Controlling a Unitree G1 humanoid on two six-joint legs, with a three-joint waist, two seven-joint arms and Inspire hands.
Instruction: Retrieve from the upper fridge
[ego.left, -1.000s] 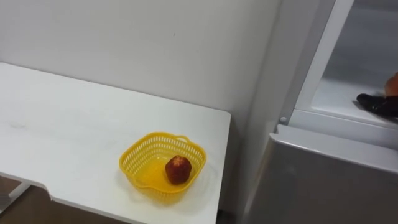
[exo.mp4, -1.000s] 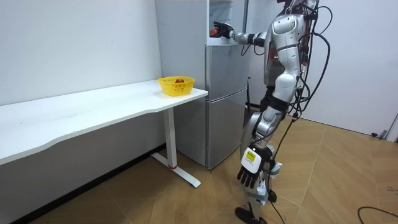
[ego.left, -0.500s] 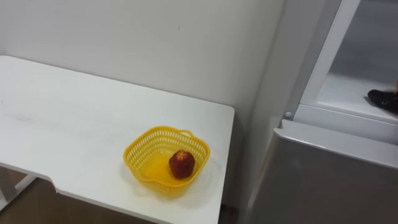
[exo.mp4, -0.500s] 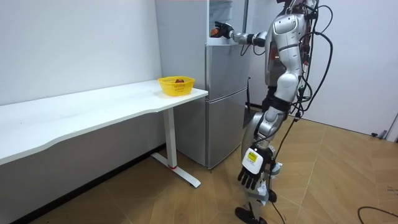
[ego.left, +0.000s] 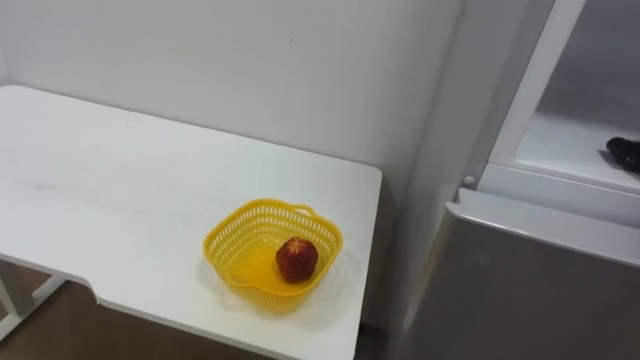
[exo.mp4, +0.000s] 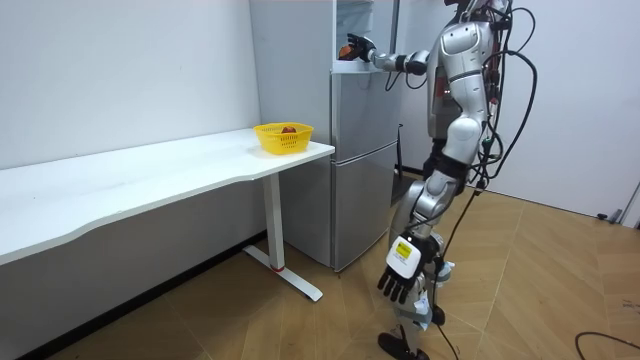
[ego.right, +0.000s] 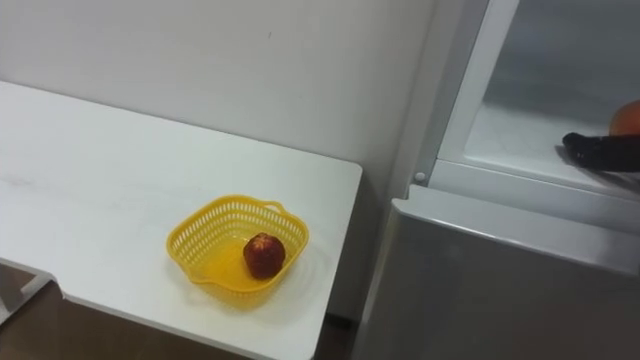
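Since the basket (ego.left: 232, 243) at left awaits fruit, the right hand (ego.right: 600, 150) lies in the fridge (ego.right: 500, 280) beside an orange (ego.right: 631, 118); I cannot tell its grip.

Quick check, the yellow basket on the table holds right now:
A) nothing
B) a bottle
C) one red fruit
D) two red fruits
C: a single red fruit lies inside the yellow basket, which stands on the white table near its end by the fridge.
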